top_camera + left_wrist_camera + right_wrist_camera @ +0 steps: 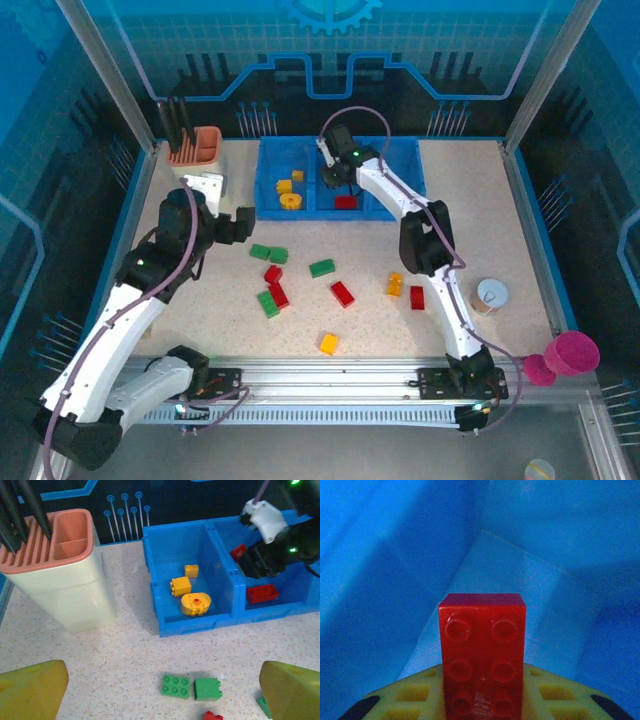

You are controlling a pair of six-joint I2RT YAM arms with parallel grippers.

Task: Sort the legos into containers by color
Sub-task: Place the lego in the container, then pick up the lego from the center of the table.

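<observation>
You've got the table (480, 220) with the blue tray (268, 160) at the far edge, three compartments side by side. The beige holder (65, 585) stands just left of the tray. Your left gripper (160, 690) hangs over the table near the tray, jaws wide apart, nothing in them. Your right gripper (242, 555) is inside the middle compartment, jaws clamped on the held red brick (482, 655), which is above the floor. Another red brick (262, 593) lies flat in that compartment. Three yellow pieces (181, 586) sit in the left compartment. Loose bricks (342, 293), red, green and orange, are scattered on the table near the arms. The green pair (192, 687) is side by side.
</observation>
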